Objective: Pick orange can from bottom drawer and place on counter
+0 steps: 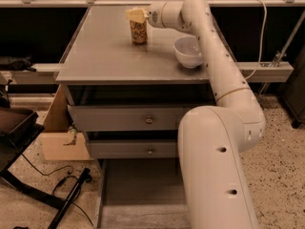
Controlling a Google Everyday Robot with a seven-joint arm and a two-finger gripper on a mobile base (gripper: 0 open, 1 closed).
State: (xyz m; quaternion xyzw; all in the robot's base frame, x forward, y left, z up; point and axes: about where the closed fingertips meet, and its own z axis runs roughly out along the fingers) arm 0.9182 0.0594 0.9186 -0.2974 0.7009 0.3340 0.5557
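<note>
— Where is the orange can (138,32)?
— It stands upright on the far part of the desk (105,56), left of the white bowl (188,51) and apart from it.
— And the claw (137,15)?
— It sits at the can's top, opening around it from the right. The bottom drawer (143,190) stands pulled out below.

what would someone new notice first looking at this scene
The big white arm fills the right foreground and reaches to the far side of the counter, where its claw sits at the top of the upright orange can. A white bowl stands beside the can, and the bottom drawer is open below.
</note>
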